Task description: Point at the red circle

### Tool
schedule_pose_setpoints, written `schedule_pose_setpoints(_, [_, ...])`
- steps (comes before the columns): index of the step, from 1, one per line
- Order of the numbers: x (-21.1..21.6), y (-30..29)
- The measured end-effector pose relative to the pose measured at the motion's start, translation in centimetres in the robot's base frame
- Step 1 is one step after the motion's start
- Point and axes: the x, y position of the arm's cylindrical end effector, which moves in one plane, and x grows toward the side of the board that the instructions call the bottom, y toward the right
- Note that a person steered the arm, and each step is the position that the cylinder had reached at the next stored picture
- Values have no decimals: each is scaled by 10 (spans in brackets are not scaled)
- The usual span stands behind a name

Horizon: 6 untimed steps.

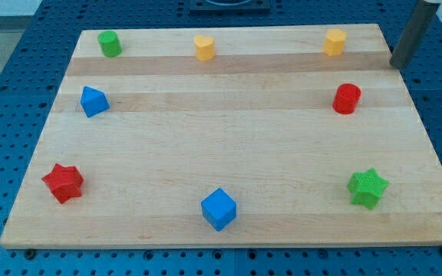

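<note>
In the camera view you have a wooden table resting on a blue perforated base, with eight blocks spread around its edges. The red circle stands near the view's right side, in the upper half, upright and apart from every other block. My tip sits at the view's top right corner, at or just past the table's right edge; you can see it is above and to the right of the red circle, near it but not touching. The end effector here is a plain dark rod with nothing that opens or closes, and it has hold of nothing. Along the view's top you find a green cylinder at the left, a yellow heart-like block near the middle, and a yellow hexagonal block to the right. A blue block, roughly triangular, lies at the left. Lower down you see a red star at the view's left, a blue cube at the bottom middle, and a green star at the right, well below the red circle.
</note>
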Motion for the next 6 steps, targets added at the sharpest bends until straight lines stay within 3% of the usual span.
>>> schedule_pose_setpoints(4, [14,-99])
schedule_pose_setpoints(5, [32,-166])
schedule_pose_setpoints(6, [48,-108])
